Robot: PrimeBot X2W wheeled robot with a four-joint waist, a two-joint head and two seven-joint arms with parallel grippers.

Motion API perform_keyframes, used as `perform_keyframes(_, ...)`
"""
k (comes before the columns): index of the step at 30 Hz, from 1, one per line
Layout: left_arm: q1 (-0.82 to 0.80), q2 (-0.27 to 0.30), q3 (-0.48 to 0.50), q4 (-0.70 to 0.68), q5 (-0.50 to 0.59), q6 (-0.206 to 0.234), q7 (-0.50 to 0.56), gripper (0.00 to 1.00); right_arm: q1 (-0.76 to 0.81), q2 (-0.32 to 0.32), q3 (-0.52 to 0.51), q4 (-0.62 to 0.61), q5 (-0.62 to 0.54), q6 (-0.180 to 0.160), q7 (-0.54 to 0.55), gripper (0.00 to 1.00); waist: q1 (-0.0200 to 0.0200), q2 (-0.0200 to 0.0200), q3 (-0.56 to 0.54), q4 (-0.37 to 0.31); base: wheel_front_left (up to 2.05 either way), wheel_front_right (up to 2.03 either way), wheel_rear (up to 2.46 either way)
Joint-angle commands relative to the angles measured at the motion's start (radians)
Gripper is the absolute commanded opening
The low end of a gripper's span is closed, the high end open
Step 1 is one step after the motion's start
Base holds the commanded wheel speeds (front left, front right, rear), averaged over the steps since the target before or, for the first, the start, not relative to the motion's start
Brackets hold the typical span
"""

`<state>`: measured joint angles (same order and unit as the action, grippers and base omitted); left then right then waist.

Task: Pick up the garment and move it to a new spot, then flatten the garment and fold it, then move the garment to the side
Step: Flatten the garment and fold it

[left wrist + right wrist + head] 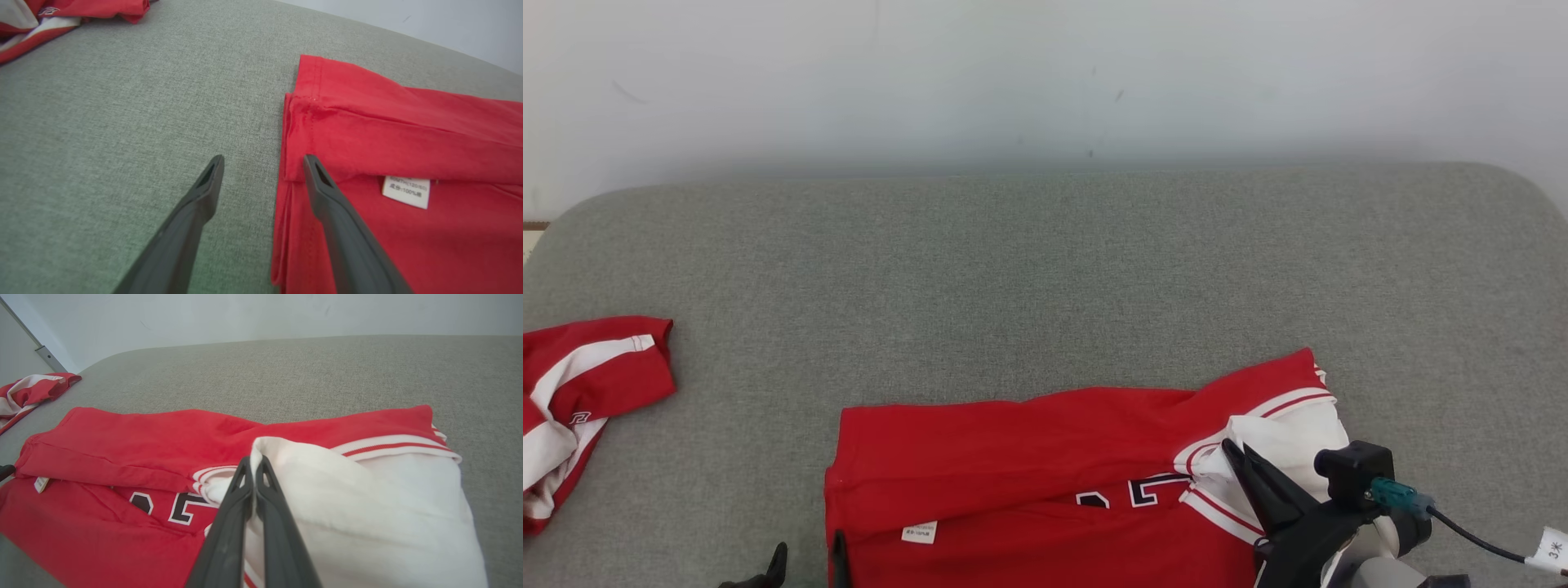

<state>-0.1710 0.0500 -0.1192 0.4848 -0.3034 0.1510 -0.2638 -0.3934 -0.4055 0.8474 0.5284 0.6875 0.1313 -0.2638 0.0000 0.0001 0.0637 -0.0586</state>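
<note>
Right gripper point(254, 464): clamped on white fold of garment point(135, 437). Left gripper point(263, 163): spread wide, garment's hem between fingers point(327, 196), over grey cushion point(102, 122).

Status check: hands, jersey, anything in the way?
Right hand shut on jersey's white sleeve. Left hand open, straddling jersey's left edge. Jersey part-folded on grey cushion. Second garment far left, clear of it.

Garment point(1029, 465): lower portion cut off by head view's bottom edge. Printed number point(182, 508): partly hidden under fold. Care label point(405, 192): illegible.
</note>
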Motion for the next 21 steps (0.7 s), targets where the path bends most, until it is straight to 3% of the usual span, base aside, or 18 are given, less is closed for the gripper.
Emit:
perform_keyframes(1,-0.005,0.001,-0.001,-0.002,0.001,-0.001,-0.001,1.00,0.033,-0.008,-0.007,-0.021,-0.007,-0.001,0.000,0.00,0.0000,-0.0001,0.003,-0.005,0.00,0.00,0.00)
perform_keyframes(10,0.003,0.001,0.009,-0.011,0.007,-0.007,-0.001,1.00,0.172,0.006,-0.090,-0.128,-0.067,-0.001,0.000,0.00,0.0000,-0.0001,-0.002,-0.034,0.00,0.00,0.00)
perform_keyframes(11,0.005,0.001,0.012,-0.012,0.009,-0.008,-0.001,1.00,0.189,0.009,-0.098,-0.139,-0.072,-0.001,0.000,0.05,0.0000,-0.0001,-0.004,-0.039,0.00,0.00,0.00)
perform_keyframes(12,0.006,0.001,0.013,-0.012,0.009,-0.006,-0.001,1.00,0.206,0.012,-0.105,-0.148,-0.078,-0.001,0.000,0.40,0.0000,-0.0001,-0.005,-0.043,0.00,0.00,0.00)
perform_keyframes(13,0.007,0.001,0.015,-0.012,0.010,-0.007,-0.001,1.00,0.219,0.014,-0.108,-0.155,-0.088,-0.001,0.000,0.60,0.0000,-0.0001,-0.007,-0.048,0.00,0.00,0.00)
perform_keyframes(14,0.007,0.001,0.015,-0.011,0.011,-0.009,-0.001,1.00,0.236,0.012,-0.115,-0.159,-0.093,-0.001,0.000,0.89,0.0000,-0.0001,-0.008,-0.051,0.00,0.00,0.00)
perform_keyframes(15,0.008,0.001,0.017,-0.010,0.013,-0.011,-0.001,1.00,0.250,0.011,-0.123,-0.163,-0.099,-0.001,0.000,1.00,0.0000,-0.0001,-0.010,-0.056,0.00,0.00,0.00)
perform_keyframes(21,0.003,0.001,0.020,-0.009,0.020,-0.014,-0.001,1.00,0.323,0.009,-0.197,-0.189,-0.138,-0.001,0.000,1.00,0.0000,-0.0001,-0.015,-0.070,0.00,0.00,0.00)
